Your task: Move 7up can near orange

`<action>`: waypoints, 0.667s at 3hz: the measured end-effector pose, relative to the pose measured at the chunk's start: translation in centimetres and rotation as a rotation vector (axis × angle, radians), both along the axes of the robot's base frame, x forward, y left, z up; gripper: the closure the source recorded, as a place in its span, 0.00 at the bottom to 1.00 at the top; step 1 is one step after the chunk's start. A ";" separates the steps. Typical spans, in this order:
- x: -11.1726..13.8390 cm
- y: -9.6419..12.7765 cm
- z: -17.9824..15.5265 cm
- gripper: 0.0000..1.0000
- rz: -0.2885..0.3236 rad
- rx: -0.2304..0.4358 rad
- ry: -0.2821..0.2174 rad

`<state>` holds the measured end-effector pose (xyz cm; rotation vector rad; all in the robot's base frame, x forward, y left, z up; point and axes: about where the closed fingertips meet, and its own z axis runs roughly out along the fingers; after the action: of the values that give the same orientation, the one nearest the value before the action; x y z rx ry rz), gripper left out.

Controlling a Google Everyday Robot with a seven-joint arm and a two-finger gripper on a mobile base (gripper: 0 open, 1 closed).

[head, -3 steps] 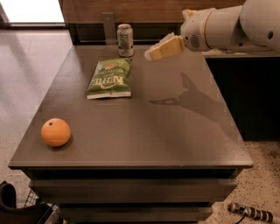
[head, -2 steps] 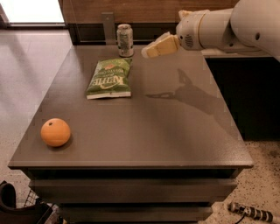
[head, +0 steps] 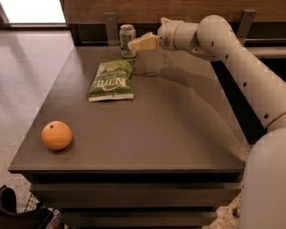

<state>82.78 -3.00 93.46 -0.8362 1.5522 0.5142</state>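
The 7up can [head: 127, 39] is seen upright at the table's far edge, toward 11 o'clock. The gripper [head: 134, 44] is held just at its 3 o'clock side, near touching; whether it is parted or closed cannot be told. From here the can could be tipped or pushed off the far edge if it is nudged sideways before it is properly enclosed. A shallow, off-centre hold could let the smooth metal slip. The chip bag [head: 111, 79] lies on the line toward the orange [head: 56, 135], which rests well apart at 8 o'clock, and it could be dragged along by a low carry. The orange could be rolled by a careless set-down. The table [head: 178, 134] is flat, dark grey and matte. A wood-panelled wall [head: 134, 9] is seen at 12 o'clock and pale speckled floor [head: 31, 67] at 9 o'clock.
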 end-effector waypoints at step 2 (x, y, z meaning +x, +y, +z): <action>4.6 1.7 -1.2 0.00 0.008 0.076 0.002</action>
<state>87.35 -1.30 92.21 -0.7841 1.5217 0.5766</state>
